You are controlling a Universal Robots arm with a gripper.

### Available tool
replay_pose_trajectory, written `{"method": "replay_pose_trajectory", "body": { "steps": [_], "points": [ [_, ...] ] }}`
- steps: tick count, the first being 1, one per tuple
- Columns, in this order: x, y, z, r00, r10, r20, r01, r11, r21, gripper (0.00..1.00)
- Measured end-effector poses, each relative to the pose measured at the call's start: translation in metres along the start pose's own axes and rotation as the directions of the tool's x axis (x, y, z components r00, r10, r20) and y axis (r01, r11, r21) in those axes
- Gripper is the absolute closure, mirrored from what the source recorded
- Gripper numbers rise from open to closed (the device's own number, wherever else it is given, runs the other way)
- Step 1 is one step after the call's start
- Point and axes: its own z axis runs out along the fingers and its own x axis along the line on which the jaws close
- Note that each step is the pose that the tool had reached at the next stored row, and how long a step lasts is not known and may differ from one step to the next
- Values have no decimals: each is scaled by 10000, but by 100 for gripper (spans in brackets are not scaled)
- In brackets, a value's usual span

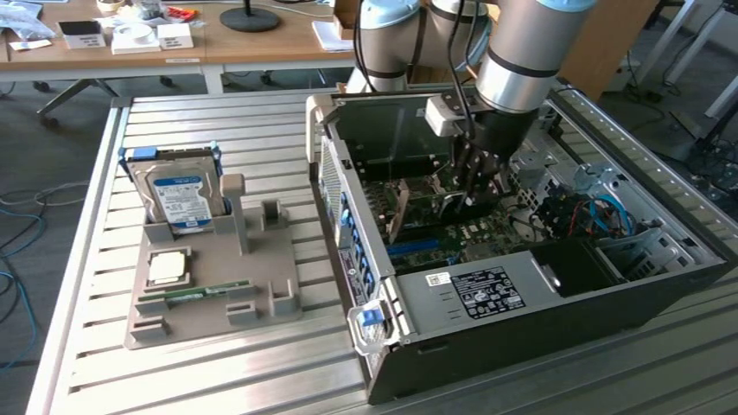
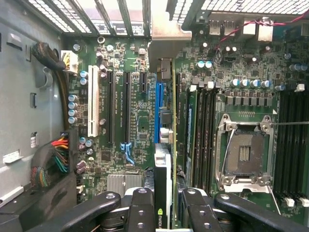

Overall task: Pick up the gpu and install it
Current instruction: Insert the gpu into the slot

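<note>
The pincer (image 2: 166, 195) is clamped on the gpu (image 2: 164, 166). Its fingers (image 2: 141, 208) press the card's flat faces, so the card hangs edge-on beneath it, deep inside the open case (image 1: 507, 359). Straight ahead of the pincer, the card runs along the blue slot (image 2: 158, 111) on the board (image 2: 135, 106). I cannot tell whether it touches the slot or sits just above it. Black slots (image 2: 126, 106) lie to one side of the pincer and the bare socket (image 2: 244, 152) to the other, with a cable bundle (image 2: 55, 162) further off.

The likely trouble is the card meeting the slot slightly off line, which would jam or scrape its contacts. Its bracket end could also catch on the case's slotted wall. Under a push, the narrow hold could let the card tilt or slip.

The contact edge and bracket are hidden behind the card itself, and no slot latch can be made out. In the exterior view the arm (image 1: 519, 60) leaves the pincer tips in sight. Well away from the pincer, outside the case, a drive (image 1: 179, 194) stands on the table (image 1: 196, 121)
</note>
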Motion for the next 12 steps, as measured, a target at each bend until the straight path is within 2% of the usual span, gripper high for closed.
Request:
{"method": "replay_pose_trajectory", "body": {
  "steps": [12],
  "points": [
    [22,93,-1,10000,0,-1,0,10000,12,73]
  ]
}}
